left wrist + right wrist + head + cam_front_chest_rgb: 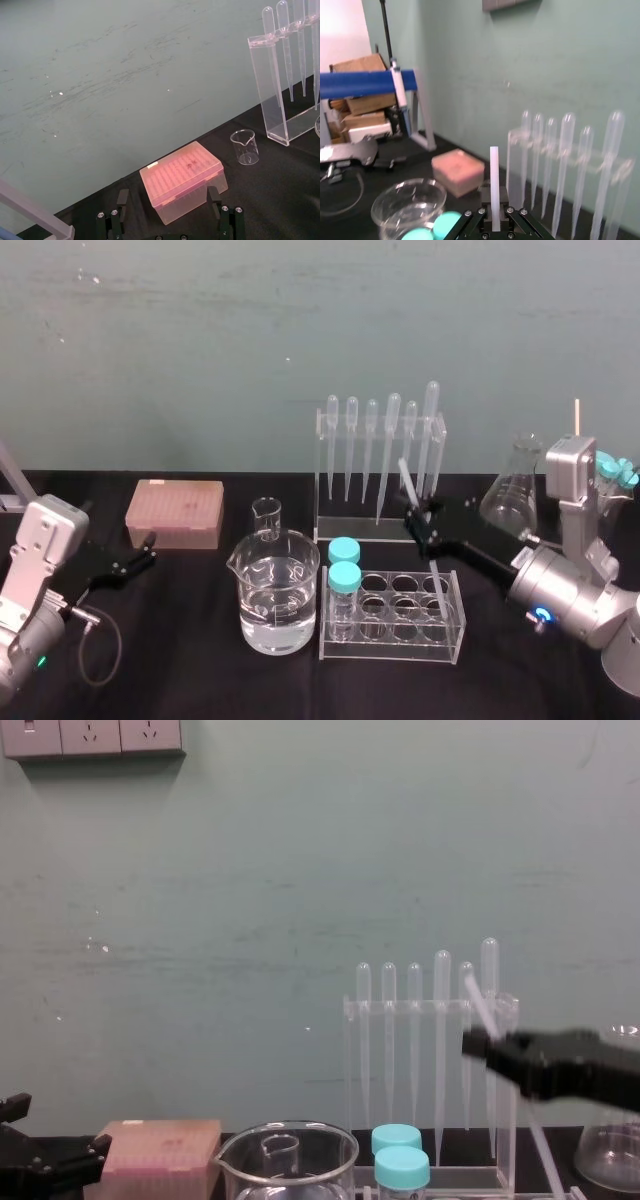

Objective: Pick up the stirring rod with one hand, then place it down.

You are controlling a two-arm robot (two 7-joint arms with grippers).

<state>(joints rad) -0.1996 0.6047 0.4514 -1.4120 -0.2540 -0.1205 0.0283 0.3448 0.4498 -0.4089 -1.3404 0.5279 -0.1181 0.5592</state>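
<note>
Stirring rod (408, 482) clamped, tilted, in my right gripper (422, 520), above the tube rack (458, 632).

The rod's lower end dips toward the rack's right-hand holes; I cannot tell whether it touches. The rack carries two blue-capped tubes (344, 580) at its left end. Just left stands a large beaker (280, 590), part-filled with clear liquid, with a small empty beaker (267, 515) behind it. Behind stands the pipette rack (325, 475) with six pipettes, and right of it an empty flask (510, 495). A pink tip box (175, 512) lies far left, near my parked left gripper (140, 555), fingers apart.
</note>
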